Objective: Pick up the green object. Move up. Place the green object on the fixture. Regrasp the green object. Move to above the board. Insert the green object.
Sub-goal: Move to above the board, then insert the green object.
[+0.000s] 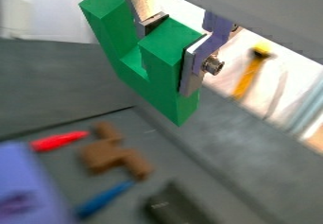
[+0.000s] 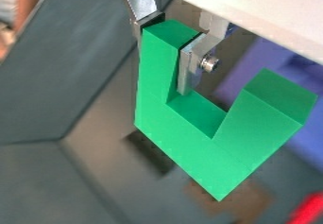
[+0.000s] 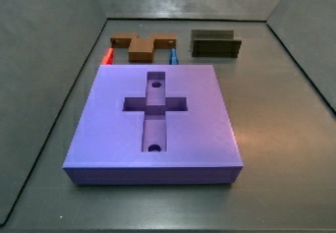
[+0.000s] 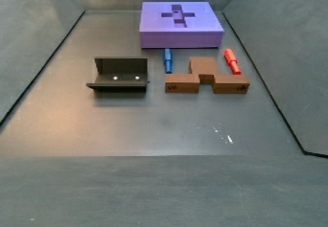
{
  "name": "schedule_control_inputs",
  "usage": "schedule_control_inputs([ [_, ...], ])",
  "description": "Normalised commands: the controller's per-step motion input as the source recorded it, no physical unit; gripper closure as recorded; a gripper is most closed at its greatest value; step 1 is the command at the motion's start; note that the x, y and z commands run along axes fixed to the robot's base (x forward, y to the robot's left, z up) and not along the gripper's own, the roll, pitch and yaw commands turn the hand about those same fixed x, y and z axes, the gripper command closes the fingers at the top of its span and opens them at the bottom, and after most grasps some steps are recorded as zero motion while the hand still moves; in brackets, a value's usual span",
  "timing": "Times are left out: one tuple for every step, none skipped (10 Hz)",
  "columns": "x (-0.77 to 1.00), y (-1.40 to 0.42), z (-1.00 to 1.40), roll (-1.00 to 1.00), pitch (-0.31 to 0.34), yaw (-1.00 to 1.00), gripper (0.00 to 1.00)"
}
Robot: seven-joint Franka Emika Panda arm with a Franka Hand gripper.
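My gripper (image 1: 173, 42) is shut on the green object (image 1: 145, 62), a bright green block with two prongs, and holds it high above the floor; it shows in both wrist views, in the second as a U-like shape (image 2: 202, 124) with the fingers (image 2: 190, 62) clamped on one prong. Neither the gripper nor the green object shows in the side views. The fixture (image 3: 217, 43) stands on the floor behind the board (image 3: 157, 119) and shows in both side views (image 4: 119, 76). The purple board (image 4: 181, 22) lies flat with its cross-shaped recess up.
A brown T-shaped piece (image 4: 205, 78) lies next to the fixture, with a red peg (image 4: 232, 59) and a blue peg (image 4: 168, 60) beside it. They also show in a wrist view (image 1: 111, 153). Grey walls enclose the floor.
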Motion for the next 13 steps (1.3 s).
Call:
schedule_control_inputs([
  [-1.33,-1.4,0.28,-1.0,-0.038,-0.05,1.0],
  [-1.38,-1.4,0.27,-1.0,-0.044,-0.05,1.0],
  [-0.59,-0.57,0.11,-1.0,-0.045,-0.05,1.0],
  [-0.28,-0.22,0.04,-1.0,-0.039,-0.05,1.0],
  [-0.1,-0.07,0.02,-0.93,-0.008,-0.05,1.0],
  [-0.09,-0.06,0.03,-0.67,-0.024,-0.04,1.0],
  [-0.09,-0.03,0.01,-0.45,-0.041,-0.02,1.0],
  [-0.08,0.0,0.0,-0.31,-0.052,-0.02,1.0],
  [-0.06,0.01,0.0,-0.21,-0.05,-0.01,1.0],
  [0.13,0.0,-0.12,-0.17,0.0,0.0,1.0],
  [0.22,0.0,-0.13,-0.34,0.0,0.0,1.0],
  [0.28,0.0,0.0,-0.5,0.0,0.0,1.0],
  [0.3,-0.02,0.0,-0.5,-0.02,0.0,1.0],
])
